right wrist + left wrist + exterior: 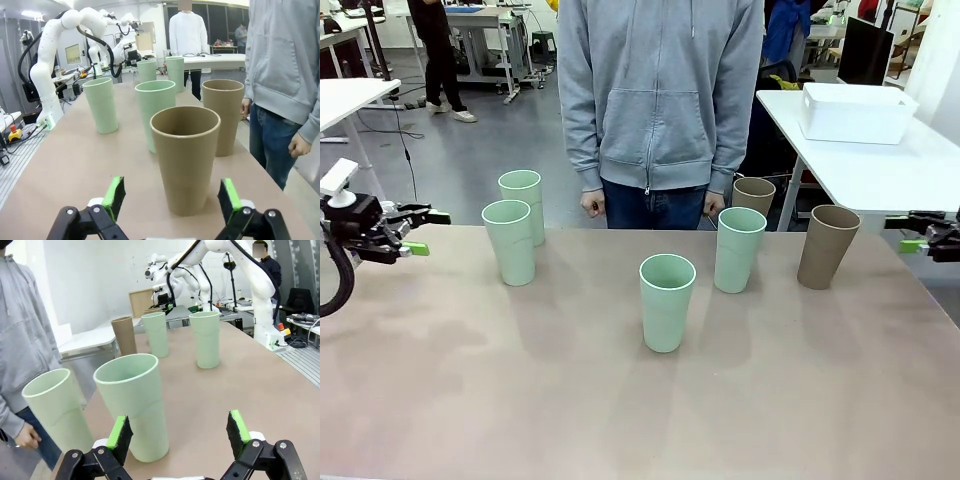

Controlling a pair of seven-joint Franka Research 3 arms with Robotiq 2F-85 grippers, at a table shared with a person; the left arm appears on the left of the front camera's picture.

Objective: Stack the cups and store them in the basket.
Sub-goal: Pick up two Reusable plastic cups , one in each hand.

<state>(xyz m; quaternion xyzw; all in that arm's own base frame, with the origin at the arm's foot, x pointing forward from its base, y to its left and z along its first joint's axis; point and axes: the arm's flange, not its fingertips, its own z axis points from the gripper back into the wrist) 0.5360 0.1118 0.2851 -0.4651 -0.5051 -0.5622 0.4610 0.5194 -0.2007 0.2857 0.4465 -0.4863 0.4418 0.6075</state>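
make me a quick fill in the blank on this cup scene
Of the six cups on the table, ___ are green.
The cup nearest the right gripper is ___.
The left gripper stands ___.
The basket is ___ in colour.
Missing words: four; brown; open; white.

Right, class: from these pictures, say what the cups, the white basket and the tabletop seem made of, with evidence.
Cups: probably matte plastic or fibre composite; dull even colour, no glare.
Basket: likely plastic; smooth white moulded walls, rolled rim.
Tabletop: possibly laminate; flat brown, faint sheen.
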